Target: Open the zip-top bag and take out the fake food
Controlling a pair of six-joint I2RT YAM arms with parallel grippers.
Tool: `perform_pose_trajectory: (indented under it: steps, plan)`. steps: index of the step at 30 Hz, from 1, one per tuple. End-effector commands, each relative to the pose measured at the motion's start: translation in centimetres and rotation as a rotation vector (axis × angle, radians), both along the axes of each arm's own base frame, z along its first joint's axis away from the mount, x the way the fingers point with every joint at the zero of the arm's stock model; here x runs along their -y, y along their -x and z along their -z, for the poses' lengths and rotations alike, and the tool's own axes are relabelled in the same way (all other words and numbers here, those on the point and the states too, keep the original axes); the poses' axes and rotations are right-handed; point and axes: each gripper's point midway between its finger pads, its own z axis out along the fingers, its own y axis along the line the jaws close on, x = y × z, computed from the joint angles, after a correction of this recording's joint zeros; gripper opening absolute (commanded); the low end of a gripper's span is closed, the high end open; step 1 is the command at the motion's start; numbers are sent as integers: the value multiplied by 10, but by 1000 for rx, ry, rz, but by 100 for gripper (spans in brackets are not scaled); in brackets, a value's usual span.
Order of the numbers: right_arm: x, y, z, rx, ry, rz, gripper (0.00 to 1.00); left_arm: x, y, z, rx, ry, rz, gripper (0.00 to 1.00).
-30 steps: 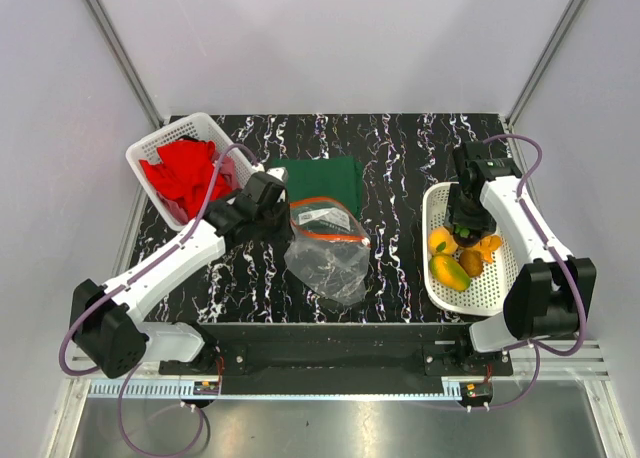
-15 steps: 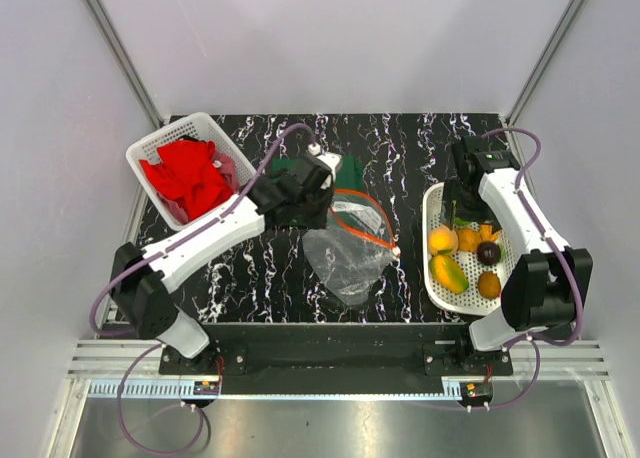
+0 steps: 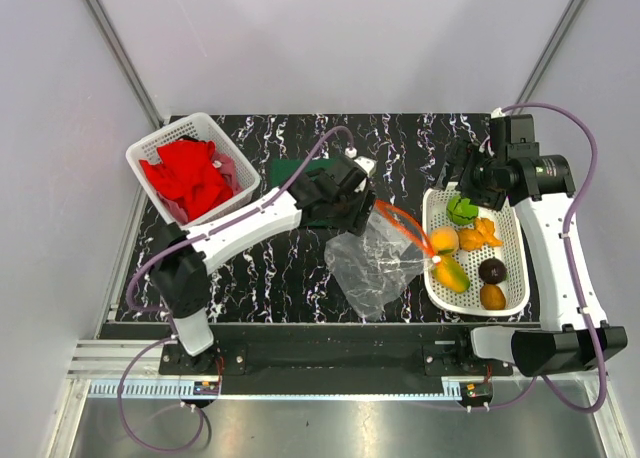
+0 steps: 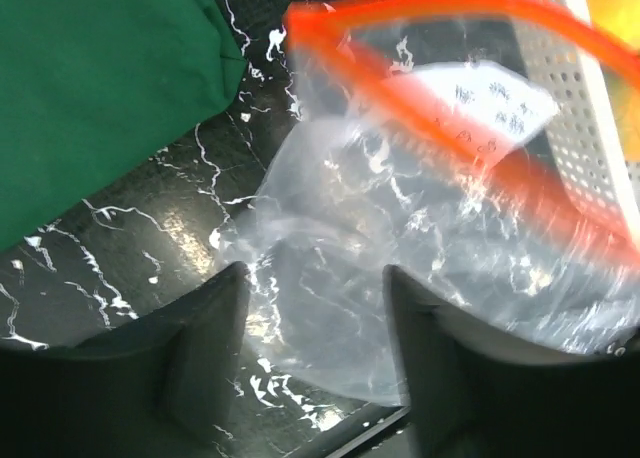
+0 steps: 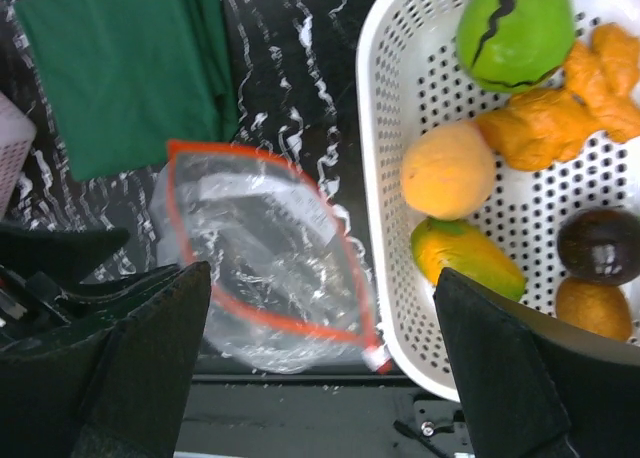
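The clear zip-top bag [image 3: 375, 268] lies crumpled at mid-table, its mouth gaping. One end of its orange zip strip [image 3: 410, 228] touches the white basket [image 3: 515, 278]. Nothing shows inside the bag [image 4: 400, 258]. My left gripper [image 3: 362, 210] hangs over the bag's far side. Its jaws stand open around crinkled plastic without pinching it [image 4: 315, 353]. The fake food rests in the basket: a green piece [image 5: 515, 30], a peach-orange ball [image 5: 448, 170], a yellow-green piece [image 5: 465, 258] and a dark round one [image 5: 600, 243]. My right gripper [image 3: 462, 176] is raised above the basket's far end, open and empty [image 5: 325, 368].
A flat green cloth [image 3: 300, 168] lies behind the bag, partly under my left arm. A second white basket [image 3: 150, 148] holding a red cloth [image 3: 190, 173] stands at the far left. The black rail at the table's near edge [image 3: 330, 333] runs just below the bag.
My left arm swung right with the bag toward the food basket, and its jaws went from shut to open. My right gripper opened, left a dark fruit in the basket and rose.
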Motion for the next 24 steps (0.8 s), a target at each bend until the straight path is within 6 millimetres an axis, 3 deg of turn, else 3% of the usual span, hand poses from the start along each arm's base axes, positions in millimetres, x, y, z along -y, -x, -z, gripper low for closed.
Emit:
perform_pose_trajectory:
  steps: [1,5,6,8,9,11,12,14,15,17,18,19,21,22,24]
  plan:
    - [-18,15,-11,-5,-91,-54,100,-3,-2,-53,110,135,-27,72]
    - [-26,24,-20,18,-127,-97,100,-12,7,-69,115,182,-53,73]
    - [-30,28,-22,20,-145,-121,100,-18,12,-84,132,218,-62,73]
    - [-32,33,-22,9,-151,-134,100,-25,22,-92,136,244,-55,74]
    - [-36,38,-26,16,-173,-154,100,-30,28,-111,166,296,-46,74]
    - [-43,46,-32,30,-218,-173,100,-37,41,-119,158,348,-35,75]
    - [-50,51,-37,37,-259,-197,100,-37,42,-129,182,394,-34,75]
    - [-54,55,-35,24,-302,-168,100,-42,64,-140,174,501,5,75]
    - [-58,61,-36,20,-328,-182,100,-38,66,-160,194,610,-1,76]
    - [-62,64,-30,9,-361,-177,100,-45,84,-161,185,718,4,78]
    - [-61,69,-30,24,-364,-175,100,-42,85,-178,190,833,-16,78]
    - [-63,69,-25,31,-373,-181,100,-49,93,-172,183,875,-25,79]
    - [-71,79,-31,69,-426,-219,100,-51,97,-184,175,992,-47,79]
    - [-73,78,-28,83,-443,-226,100,-53,99,-179,171,1011,-53,79]
    - [-80,88,-38,122,-487,-261,100,-62,106,-199,216,1093,-39,80]
